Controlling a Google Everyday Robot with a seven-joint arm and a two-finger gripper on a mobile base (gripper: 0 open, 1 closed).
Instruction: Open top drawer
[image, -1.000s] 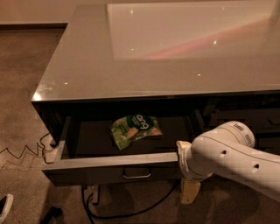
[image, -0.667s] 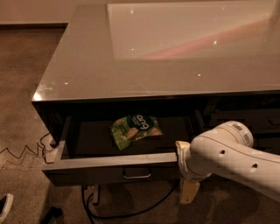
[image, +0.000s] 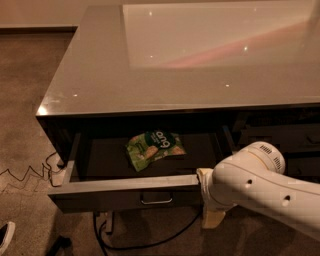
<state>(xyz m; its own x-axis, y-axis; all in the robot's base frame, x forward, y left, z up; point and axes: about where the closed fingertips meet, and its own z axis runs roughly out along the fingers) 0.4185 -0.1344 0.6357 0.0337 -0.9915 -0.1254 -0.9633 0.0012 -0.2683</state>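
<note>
Drawer: top drawer (image: 125, 186) stands well out from under the tabletop (image: 175, 65), inside exposed, so the opening looks only part done
Handle: bar handle (image: 156, 199) at front centre, nothing gripping it
Claw: claw (image: 213, 220) hangs low at the front's right end, probably drawing on that edge; apart; starting to close or not, cannot tell
Inside: green snack bag (image: 154, 147) lies flat
Change: whether claw has begun closing since a second ago, cannot tell
</note>
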